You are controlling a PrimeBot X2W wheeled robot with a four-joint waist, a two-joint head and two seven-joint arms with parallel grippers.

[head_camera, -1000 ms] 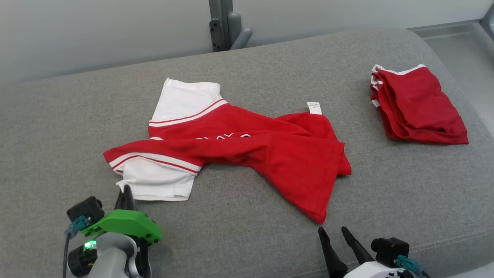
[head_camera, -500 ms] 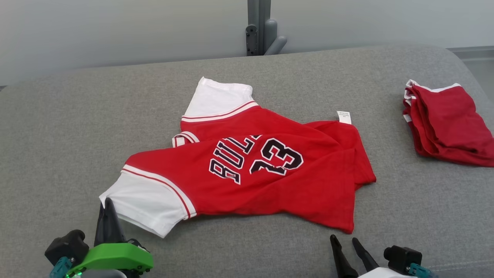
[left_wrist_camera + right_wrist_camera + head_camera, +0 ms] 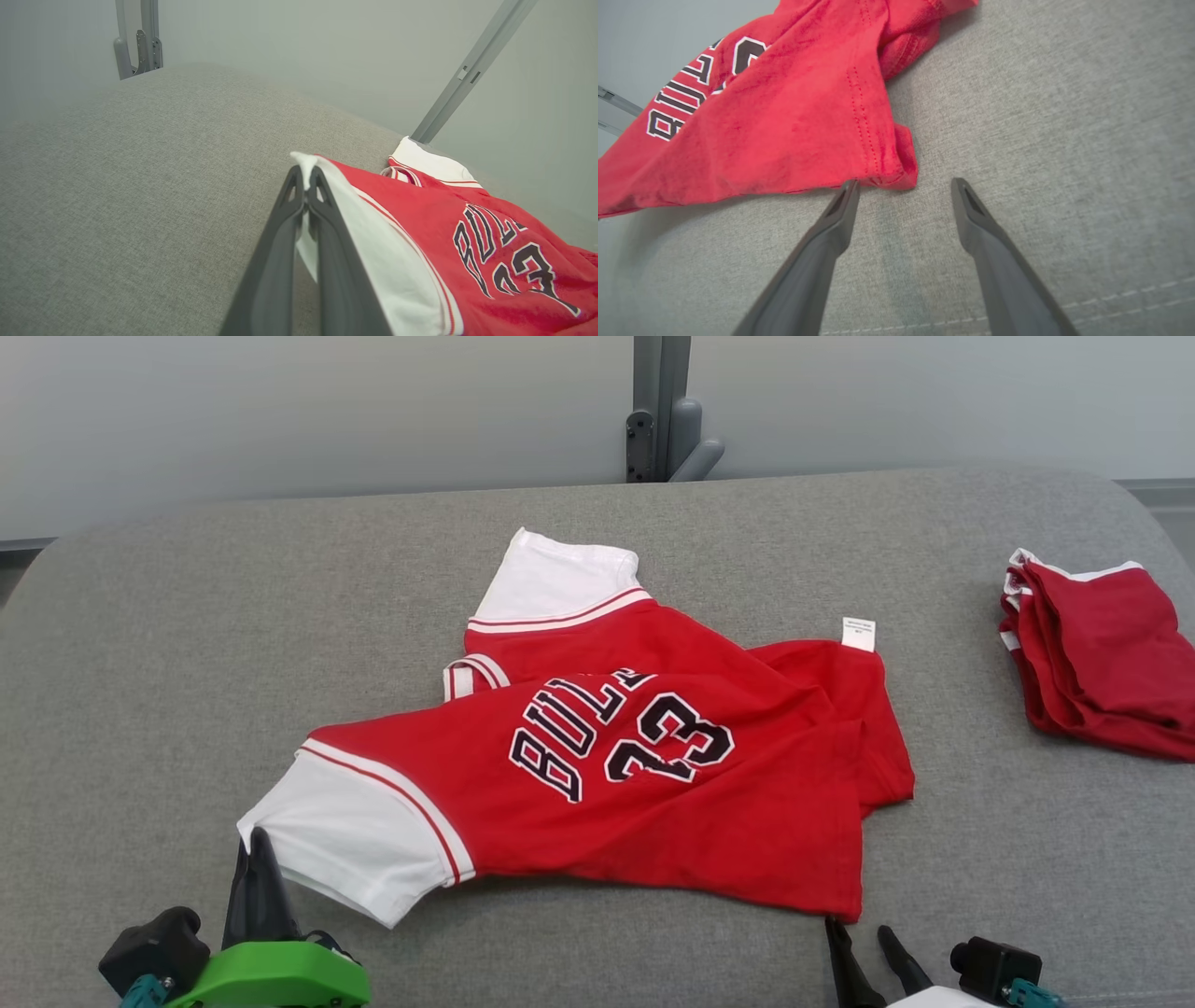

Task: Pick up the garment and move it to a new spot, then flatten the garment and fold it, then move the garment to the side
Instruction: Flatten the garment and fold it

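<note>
At centre of the grey upholstered surface (image 3: 140,663), a red-and-white short-sleeved jersey printed BULLS 23 (image 3: 653,803) lies partly spread, with its far side bunched. At 7 o'clock the left gripper (image 3: 254,840) has its jaws pressed together, pinching the white sleeve corner. At 5 o'clock the right gripper (image 3: 857,929) has its jaws spread and empty, just beside the red hem corner. A folded red garment pile (image 3: 1102,663) lies at 3 o'clock, well apart.

red jersey (image 3: 653,831) with white sleeves and black-and-white lettering lies print side up, partly rumpled, mid grey cushion (image 3: 140,663), its near sleeve corner raised.
</note>
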